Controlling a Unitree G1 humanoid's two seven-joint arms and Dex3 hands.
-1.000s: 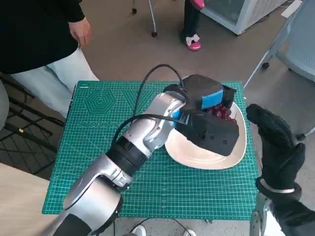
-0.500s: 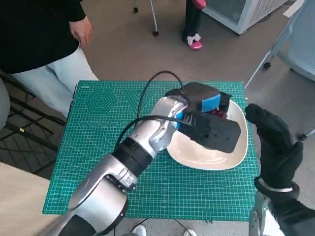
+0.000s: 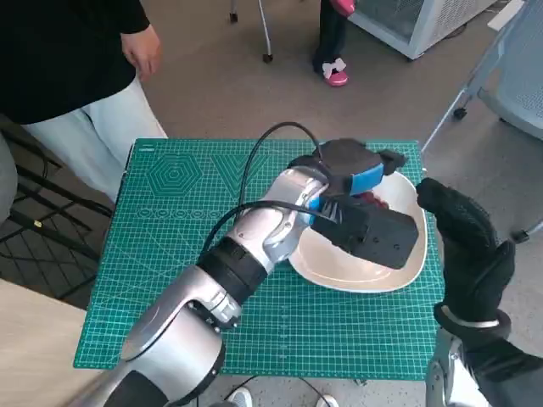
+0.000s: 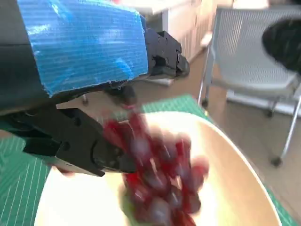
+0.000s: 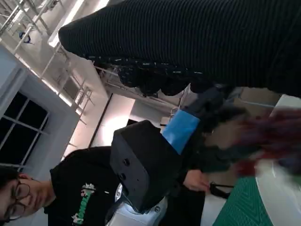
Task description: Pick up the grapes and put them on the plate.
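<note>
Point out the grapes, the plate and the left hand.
grapes (image 4: 160, 174), left wrist view, middle of the blurred red bunch.
plate (image 3: 373, 275), head view, bare white surface near its front rim.
left hand (image 3: 361, 174), head view, blue tape on its back.

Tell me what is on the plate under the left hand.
Red grapes lie over the plate, blurred in the wrist view, at the left hand's fingers. From the head view the hand covers most of them; whether the fingers grip them cannot be told.

Grapes (image 4: 160, 181) over the plate (image 3: 386, 275) under the left robot hand (image 3: 361, 182); right robot hand (image 3: 467, 246) beside.
</note>
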